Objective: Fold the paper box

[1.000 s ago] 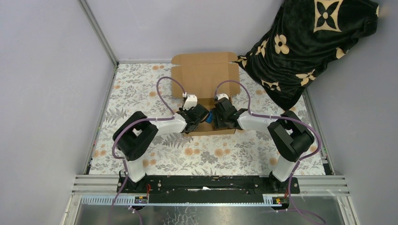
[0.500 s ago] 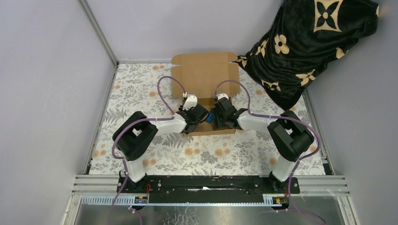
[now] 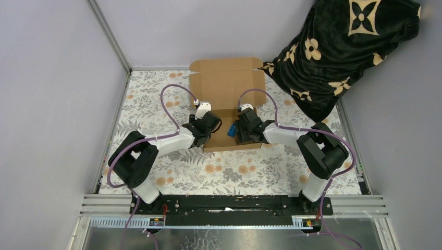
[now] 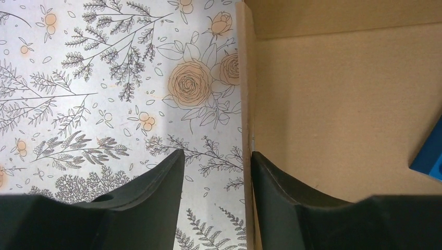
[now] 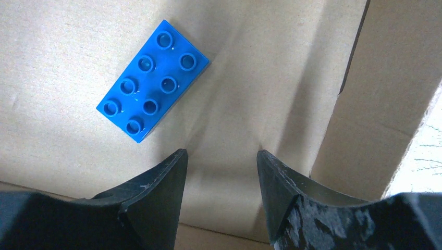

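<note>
Wide view first: the flower-printed tabletop (image 3: 156, 99) spreads out on every side of the paper box (image 3: 226, 83), and a big dark blanket (image 3: 344, 47) is heaped just off the box's far right corner. The box sits mid-tabletop, a little toward the far edge, right in front of both arms.

How far along are we? I'd call it partway. The near half is already a shallow tray. The left wall is standing, and the wrist view catches its upright edge. On the right, a side panel is up, with a slit showing beside it. The broad lid panel with its side tabs is open on the far side of the tray, so as I read it, closing the lid and tucking the tabs is what remains.

Now the left fingers (image 4: 174, 169): they're spread about halfway at the box's left wall. One is outside over the flowers and one inside over the box floor, with the wall's edge in the gap hard against the inner finger. They aren't pinching it, and they hold nothing.

The right fingers (image 5: 172, 172) hang over the floor inside the tray, parted to a similar gap, with only bare cardboard between them.

Smallest of all, a blue brick (image 5: 152, 80) lies studs-up on the box floor, just ahead of the right fingers.

Any writing? There's none I can read. The cardboard is plain, the blanket shows only flower motifs, and the brick's studs are too small to tell.
</note>
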`<state>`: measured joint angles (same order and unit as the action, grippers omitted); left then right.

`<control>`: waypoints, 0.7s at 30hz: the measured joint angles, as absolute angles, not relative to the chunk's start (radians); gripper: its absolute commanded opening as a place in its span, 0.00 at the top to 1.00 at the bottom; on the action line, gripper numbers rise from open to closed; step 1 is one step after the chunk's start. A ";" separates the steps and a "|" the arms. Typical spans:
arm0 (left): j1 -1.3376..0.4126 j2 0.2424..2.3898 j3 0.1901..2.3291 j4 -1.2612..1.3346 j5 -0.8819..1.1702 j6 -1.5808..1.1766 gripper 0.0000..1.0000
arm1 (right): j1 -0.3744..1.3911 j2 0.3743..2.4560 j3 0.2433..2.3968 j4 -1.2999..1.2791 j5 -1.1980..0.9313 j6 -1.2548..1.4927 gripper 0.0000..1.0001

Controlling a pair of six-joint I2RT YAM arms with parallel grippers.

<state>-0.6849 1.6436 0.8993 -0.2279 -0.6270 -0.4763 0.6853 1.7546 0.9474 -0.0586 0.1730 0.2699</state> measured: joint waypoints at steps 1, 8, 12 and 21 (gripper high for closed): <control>-0.684 1.640 0.896 -0.224 -0.624 -0.472 0.43 | 0.685 1.755 0.948 -0.059 0.173 0.270 0.41; -0.681 1.626 0.883 -0.211 -0.610 -0.456 0.60 | 0.685 1.758 0.953 -0.066 0.172 0.267 0.41; -0.683 1.626 0.884 -0.197 -0.595 -0.455 0.74 | 0.686 1.762 0.959 -0.065 0.162 0.267 0.40; -0.685 1.659 0.888 -0.178 -0.583 -0.455 0.87 | 0.686 1.765 0.963 -0.065 0.156 0.267 0.41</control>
<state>-0.6846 1.6588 0.8883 -0.1783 -0.5831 -0.4545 0.6865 1.7645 0.9627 -0.0654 0.1558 0.2668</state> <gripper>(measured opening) 0.163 0.596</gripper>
